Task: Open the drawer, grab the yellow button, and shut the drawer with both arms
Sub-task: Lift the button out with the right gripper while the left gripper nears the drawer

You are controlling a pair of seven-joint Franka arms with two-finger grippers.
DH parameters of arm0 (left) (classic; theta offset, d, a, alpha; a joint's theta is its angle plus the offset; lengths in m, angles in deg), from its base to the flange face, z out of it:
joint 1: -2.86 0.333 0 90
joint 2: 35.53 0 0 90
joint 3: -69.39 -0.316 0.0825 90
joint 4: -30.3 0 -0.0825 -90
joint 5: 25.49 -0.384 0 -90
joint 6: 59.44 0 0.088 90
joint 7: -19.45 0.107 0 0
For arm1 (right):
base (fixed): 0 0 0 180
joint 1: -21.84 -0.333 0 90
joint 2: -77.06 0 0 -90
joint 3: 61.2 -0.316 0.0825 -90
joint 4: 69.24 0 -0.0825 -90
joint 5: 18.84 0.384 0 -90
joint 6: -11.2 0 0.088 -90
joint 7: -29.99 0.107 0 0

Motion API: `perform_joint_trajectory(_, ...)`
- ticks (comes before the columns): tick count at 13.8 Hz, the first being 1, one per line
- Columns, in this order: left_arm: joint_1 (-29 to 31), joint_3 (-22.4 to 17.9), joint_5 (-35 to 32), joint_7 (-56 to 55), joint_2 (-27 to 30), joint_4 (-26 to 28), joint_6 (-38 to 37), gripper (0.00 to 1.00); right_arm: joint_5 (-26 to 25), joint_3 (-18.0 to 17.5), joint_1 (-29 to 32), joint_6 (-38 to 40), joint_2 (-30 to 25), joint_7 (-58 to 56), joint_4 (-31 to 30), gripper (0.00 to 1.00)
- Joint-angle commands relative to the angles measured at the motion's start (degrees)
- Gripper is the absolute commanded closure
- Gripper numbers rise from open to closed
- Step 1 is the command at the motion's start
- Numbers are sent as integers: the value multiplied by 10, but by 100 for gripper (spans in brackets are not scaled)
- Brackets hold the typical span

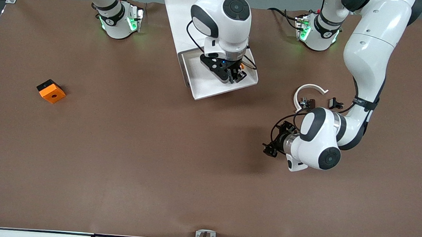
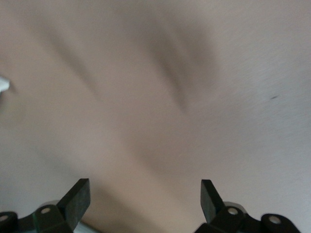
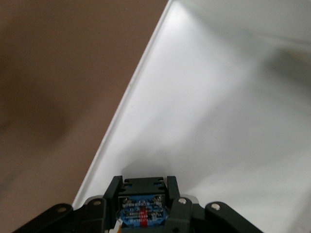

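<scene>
The top drawer point(image 1: 202, 90) is pulled out of the white cabinet point(image 1: 177, 12); its bare white tray also shows in the right wrist view point(image 3: 218, 121). My right gripper point(image 1: 236, 76) hangs just over the tray, shut on the button point(image 3: 143, 208), whose black body and bluish label sit between the fingers point(image 3: 114, 187). A bit of orange point(image 1: 242, 65) shows by the gripper in the front view. My left gripper point(image 1: 270, 147) is open and empty, low over bare table toward the left arm's end; its fingers point(image 2: 77, 196) stand wide apart.
An orange square block with a hole point(image 1: 51, 91) lies toward the right arm's end. A white curved piece point(image 1: 309, 89) and small black parts point(image 1: 335, 103) lie by the left arm's forearm. The brown table point(image 1: 156, 159) spreads nearer the camera.
</scene>
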Motion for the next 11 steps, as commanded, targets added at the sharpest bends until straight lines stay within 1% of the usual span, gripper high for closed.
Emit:
perform_joint_trajectory(1, -8, 3, -77, 26, 20, 4, 24, 0, 30, -4, 47, 42, -4, -33, 43, 100)
perform_joint_trajectory(2, -14, 4, -118, 46, 20, 4, 26, 0, 37, -4, 68, 70, -13, -78, 58, 100)
perform_joint_trajectory(3, -16, 4, -144, 59, 17, -4, 29, 0, 40, -3, 91, 93, -22, -123, 62, 100)
perform_joint_trajectory(5, -17, 4, -156, 84, 17, -17, 46, 0, 38, 0, 135, 101, -42, -218, 57, 100)
perform_joint_trajectory(8, -23, 6, -158, 109, 21, -21, 68, 0, 36, 1, 208, 138, -52, -358, 53, 100)
perform_joint_trajectory(10, -36, 6, -164, 129, 38, -24, 71, 0, 22, 2, 251, 140, -66, -442, 19, 100)
perform_joint_trajectory(11, -40, 9, -173, 129, 50, -24, 71, 0, 10, 2, 279, 135, -80, -496, -12, 100)
